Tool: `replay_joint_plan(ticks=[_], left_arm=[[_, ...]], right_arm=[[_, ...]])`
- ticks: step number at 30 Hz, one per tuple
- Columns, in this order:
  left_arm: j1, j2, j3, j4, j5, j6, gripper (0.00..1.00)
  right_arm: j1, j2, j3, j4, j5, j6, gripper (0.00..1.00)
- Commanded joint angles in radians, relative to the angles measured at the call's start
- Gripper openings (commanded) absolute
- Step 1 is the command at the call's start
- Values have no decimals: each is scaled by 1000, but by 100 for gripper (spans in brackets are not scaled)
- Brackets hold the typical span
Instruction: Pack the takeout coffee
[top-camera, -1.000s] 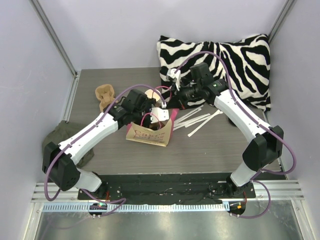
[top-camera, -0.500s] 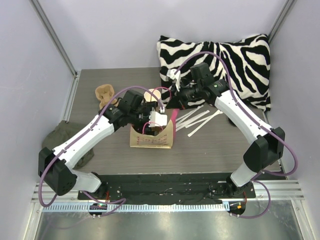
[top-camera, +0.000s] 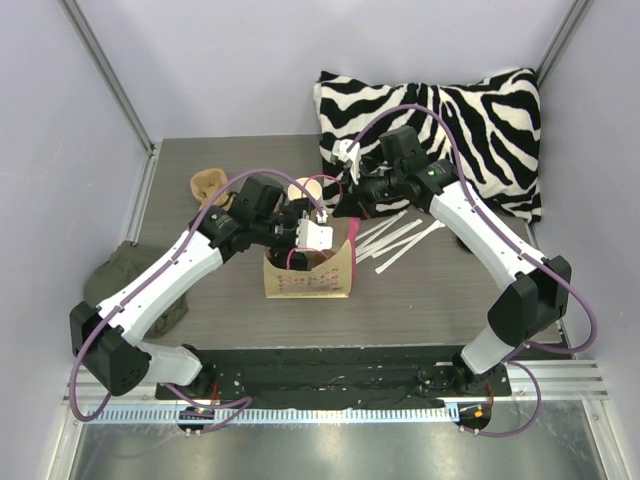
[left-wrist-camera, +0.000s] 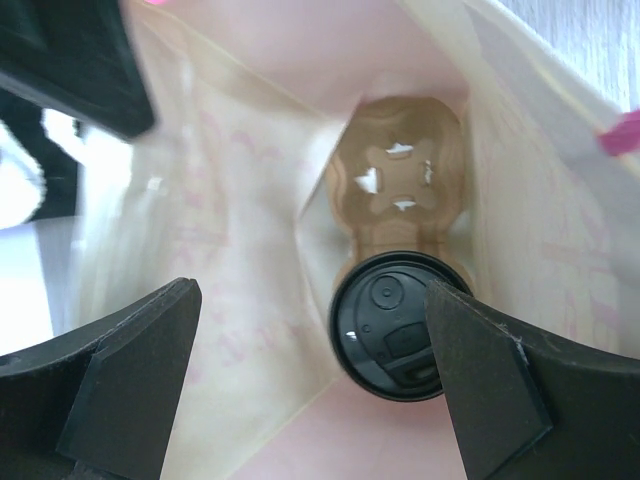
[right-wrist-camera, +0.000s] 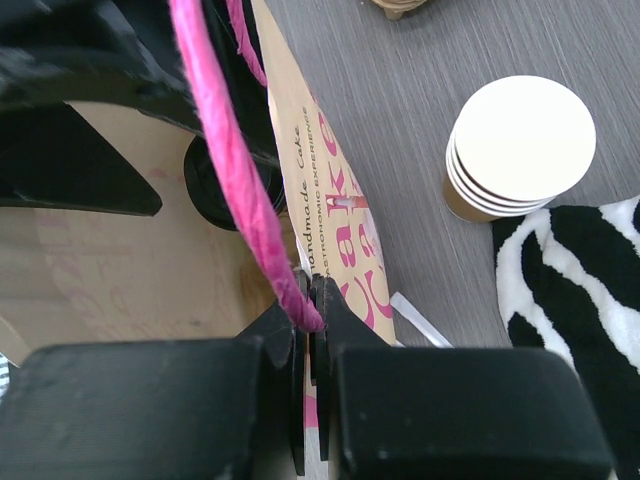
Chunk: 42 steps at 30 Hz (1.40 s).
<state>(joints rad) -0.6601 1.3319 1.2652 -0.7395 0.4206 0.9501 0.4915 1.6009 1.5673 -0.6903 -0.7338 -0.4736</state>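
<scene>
A tan paper bag with pink print stands upright mid-table. My left gripper hangs open over its mouth. In the left wrist view, the open, empty gripper looks down at a cup capped by a round black lid. The cup sits in a moulded-pulp carrier on the bag's floor; its body is hidden. My right gripper is shut on the bag's pink handle at the bag's right rim. A stack of paper cups, kraft-brown outside, stands behind the bag.
A second pulp carrier lies at the back left. White strips lie to the right of the bag. A zebra-print pillow fills the back right corner. A green cloth hangs off the table's left edge.
The bag has gone from tilted to upright. My left gripper has moved up, still over the bag's mouth. My right gripper has kept hold of the handle.
</scene>
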Motion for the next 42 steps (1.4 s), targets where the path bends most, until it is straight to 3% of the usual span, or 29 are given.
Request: replay_joint_plan(ticks=[1,11,14,23,31,37,42], left_arm=[[-4,-45,72,0,32,-23,99],[-4,-19,167,-38,40,-106,97],[-4,-10,172,-60,32,-105,92],[4,0,184,-60,10,-189,56],[7,6,258,-43,29,-296,54],[7,-19,272,-12,24,-370,36],[7,-30,330,-49,41,-413,35]], right_arm=[[4,-24,7,-32,48,-30,1],[10,-35,-1,-20,43,-37,1],[10,-36,-4,-15,42,-37,1],[12,-48,-19,-8,39,-48,1],[12,-56,-26,-6,40,-57,1],[12,-61,-29,-2,40,-57,1],[13,-59,-15,0,33,-57,1]])
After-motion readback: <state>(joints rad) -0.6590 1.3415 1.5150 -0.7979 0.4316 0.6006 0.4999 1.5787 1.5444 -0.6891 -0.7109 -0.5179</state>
